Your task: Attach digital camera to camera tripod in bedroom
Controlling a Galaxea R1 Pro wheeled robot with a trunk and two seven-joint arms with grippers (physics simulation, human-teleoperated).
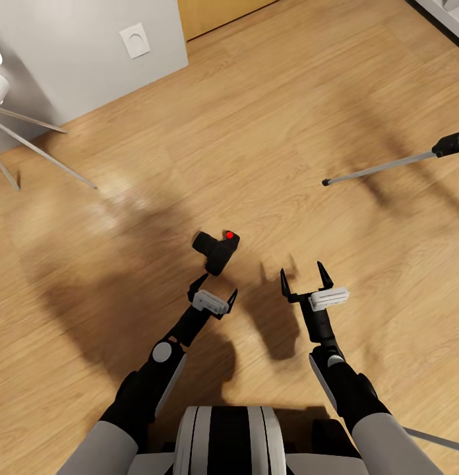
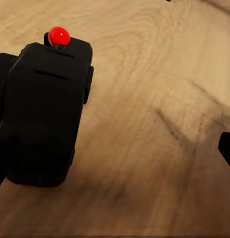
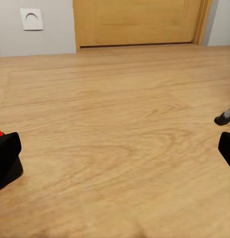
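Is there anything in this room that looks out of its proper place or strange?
Yes. The digital camera lies on the bare wooden floor, just ahead of the open left end effector, an odd place for a camera. A tripod leg reaches in at the right, apart from it. Nothing looks broken or spilled.

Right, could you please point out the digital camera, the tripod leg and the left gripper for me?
digital camera (image 1: 215, 249): head view, top of its black body.
tripod leg (image 1: 381, 169): head view, middle of the silver tube.
left gripper (image 1: 213, 289): head view, between its open fingers.

Both arms reach forward — left claw and right claw spread.
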